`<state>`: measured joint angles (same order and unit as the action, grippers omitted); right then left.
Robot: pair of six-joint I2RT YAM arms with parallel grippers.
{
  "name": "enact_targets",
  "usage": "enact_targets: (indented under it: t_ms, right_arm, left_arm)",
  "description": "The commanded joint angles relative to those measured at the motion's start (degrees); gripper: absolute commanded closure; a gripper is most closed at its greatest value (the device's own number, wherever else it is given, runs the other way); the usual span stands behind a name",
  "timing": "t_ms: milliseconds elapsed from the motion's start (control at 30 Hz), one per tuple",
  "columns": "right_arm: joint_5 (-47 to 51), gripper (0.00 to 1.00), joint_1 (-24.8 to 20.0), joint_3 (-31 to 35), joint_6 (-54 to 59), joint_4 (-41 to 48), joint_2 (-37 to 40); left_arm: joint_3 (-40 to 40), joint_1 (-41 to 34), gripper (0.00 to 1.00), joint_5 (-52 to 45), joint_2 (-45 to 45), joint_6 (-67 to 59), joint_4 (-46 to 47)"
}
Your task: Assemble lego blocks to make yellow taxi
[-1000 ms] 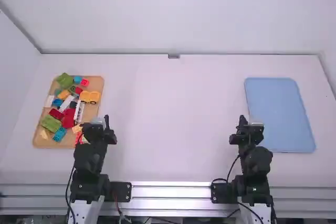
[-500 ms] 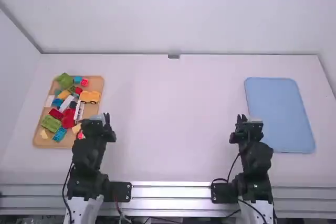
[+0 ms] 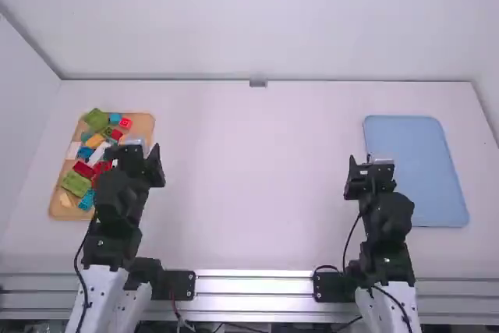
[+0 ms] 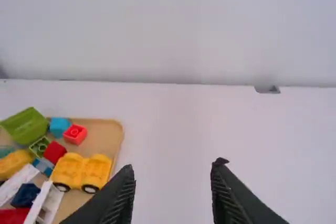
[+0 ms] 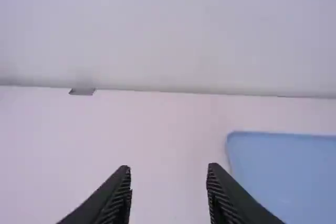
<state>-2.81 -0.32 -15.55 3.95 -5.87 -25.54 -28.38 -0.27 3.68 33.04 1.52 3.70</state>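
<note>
My left gripper (image 3: 135,154) is above the right part of the brick tray (image 3: 146,121), its fingers apart with nothing between them. In the left wrist view, the left gripper (image 4: 174,168) is open, and a yellow car-like block with black wheels (image 4: 96,170) lies beyond its left finger. Beside that block are a white piece (image 4: 51,203), a red brick (image 4: 54,151) and an orange-yellow piece (image 4: 14,163). My right gripper (image 3: 372,164) hangs near the blue mat's left edge; in the right wrist view the right gripper (image 5: 168,169) is open and holds nothing.
A flat blue mat (image 3: 417,169) lies at the table's right side. Green blocks (image 3: 76,183) and several other bricks fill the tray at the left. Bare white table (image 3: 253,177) spreads between the arms, with a wall behind it.
The left arm has moved away from the camera and slightly left, covering the yellow car block in the high view; its fingers look wider apart. The right gripper has moved slightly forward.
</note>
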Motion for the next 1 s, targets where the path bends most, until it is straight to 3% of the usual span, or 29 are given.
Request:
enact_targets:
  t_ms: [0,333,633,967]
  right_arm:
    - [-0.66,0.55,-0.41,-3.88,0.96,-0.75,-2.86]
    - [-2.00,0.36,0.02,-11.55,2.95,-3.49,-14.25]
    - [-3.16,0.20,1.30,-18.19,4.64,-6.04,-24.08]
    - [-4.51,0.07,1.44,-23.71,6.02,-7.89,-32.28]
  left_arm:
    - [-4.55,-0.45,0.55,1.07,3.84,-1.01,0.23]
    - [-17.85,0.00,0.36,2.97,18.86,2.59,2.40]
    - [-33.02,5.89,0.20,0.91,35.08,9.94,7.62]
    - [-67.09,12.08,0.07,-0.17,64.38,18.04,26.54]
